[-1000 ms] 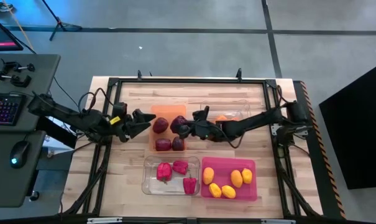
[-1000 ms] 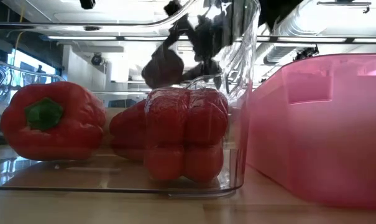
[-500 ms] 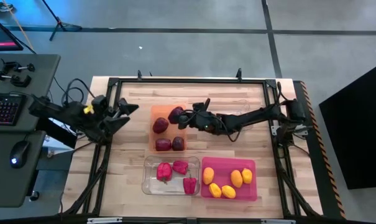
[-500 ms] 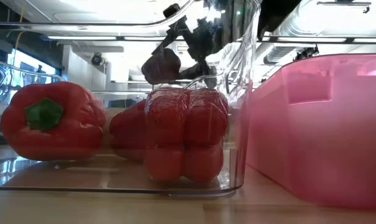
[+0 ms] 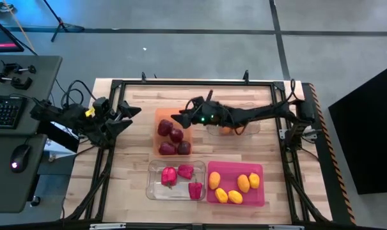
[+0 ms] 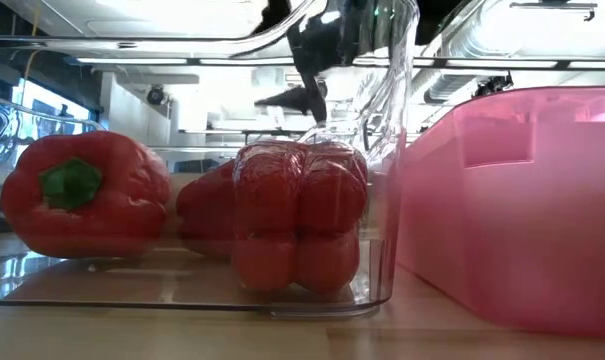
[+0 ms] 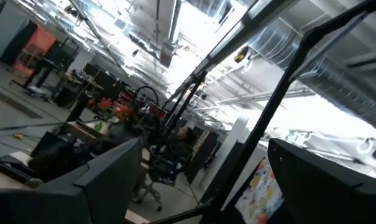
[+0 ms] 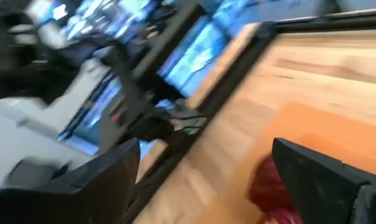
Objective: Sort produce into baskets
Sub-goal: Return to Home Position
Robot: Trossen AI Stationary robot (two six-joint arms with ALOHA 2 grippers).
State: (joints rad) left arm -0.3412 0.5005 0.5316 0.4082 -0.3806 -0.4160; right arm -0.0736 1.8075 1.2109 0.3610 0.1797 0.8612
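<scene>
Dark right gripper [image 5: 179,118], fingers apart and holding nothing, hangs over one end of the orange tray [image 5: 162,115]. Four maroon fruits [image 5: 176,135] lie in that tray. Red peppers [image 5: 185,171] sit in the clear tray [image 5: 158,191], lemons [image 5: 244,183] in the pink tray [image 5: 231,168]. Left gripper [image 5: 132,113], fingers apart, at the table's left edge.
</scene>
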